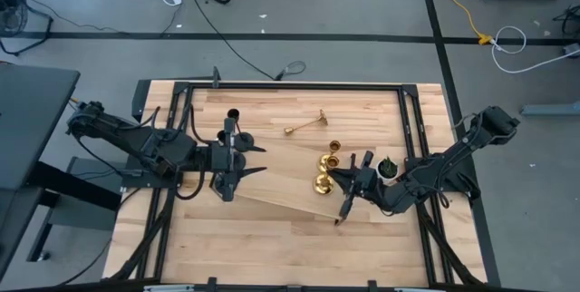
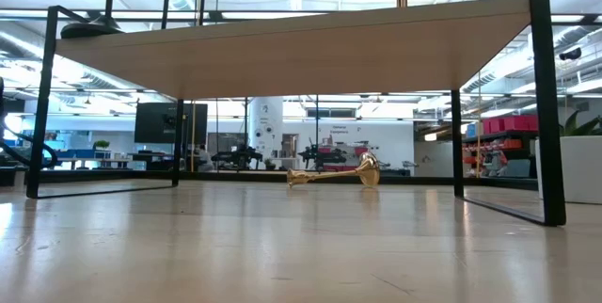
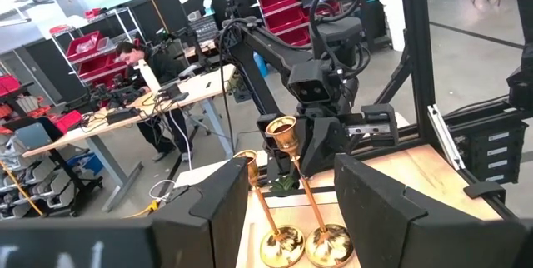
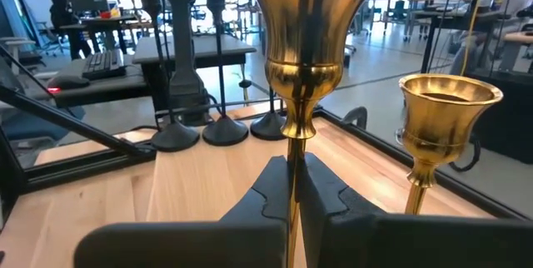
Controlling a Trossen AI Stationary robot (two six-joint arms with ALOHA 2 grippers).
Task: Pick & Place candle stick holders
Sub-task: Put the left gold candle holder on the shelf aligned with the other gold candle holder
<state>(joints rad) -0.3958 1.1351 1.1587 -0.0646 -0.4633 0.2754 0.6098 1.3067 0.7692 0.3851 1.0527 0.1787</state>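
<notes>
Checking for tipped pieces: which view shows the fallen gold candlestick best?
The low view: the fallen gold candlestick lies on its side on the table, in full profile under the raised board. The high view shows it small, beyond the board's far edge. Neither wrist view shows it.

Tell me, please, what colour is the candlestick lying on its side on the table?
Shiny gold candlestick, clearest in the low view.
</notes>
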